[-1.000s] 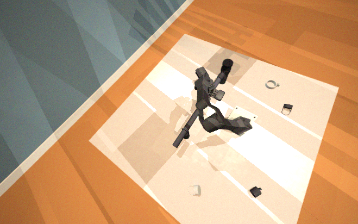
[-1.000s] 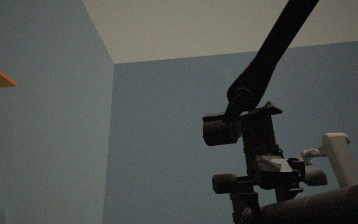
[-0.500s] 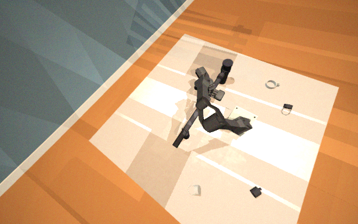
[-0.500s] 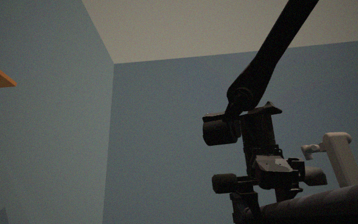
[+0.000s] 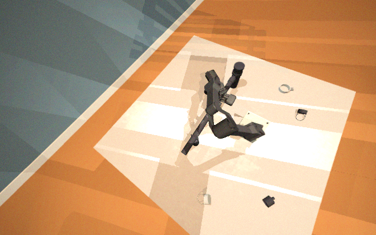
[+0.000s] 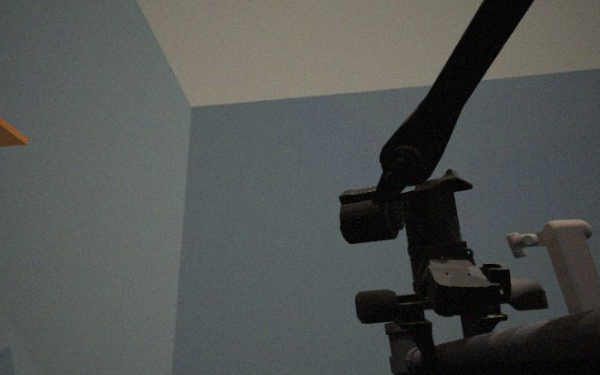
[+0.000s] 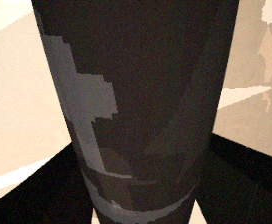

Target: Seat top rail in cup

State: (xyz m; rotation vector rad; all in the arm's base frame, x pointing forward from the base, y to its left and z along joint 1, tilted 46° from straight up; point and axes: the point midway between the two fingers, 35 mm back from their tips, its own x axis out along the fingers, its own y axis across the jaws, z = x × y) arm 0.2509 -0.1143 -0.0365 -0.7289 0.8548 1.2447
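The dark rail (image 5: pixel 201 127) (image 7: pixel 147 100) slants across the mat. It passes the small dark loop cap (image 5: pixel 195 142) near its lower-left end, and its other end reaches the big post (image 5: pixel 234 84) below the round post cap (image 5: pixel 239 65). The dark brace band (image 5: pixel 237 73) sits up near that cap. The cup is hard to tell from rail and post, so seating depth cannot be told. My gripper (image 7: pixel 134 136) is shut on the rail, one finger on each side, partly hidden by the arm in the top view. A pale curved edge crosses the rail low in the wrist view.
On the pale mat (image 5: pixel 285 181) lie a grey ring clamp (image 5: pixel 284 88), a dark piece with a thin loop (image 5: pixel 302 111), a white cup with a loop (image 5: pixel 207 199) and a dark cup (image 5: pixel 269 201). My arm's base stands on a pale plate (image 5: pixel 249 117).
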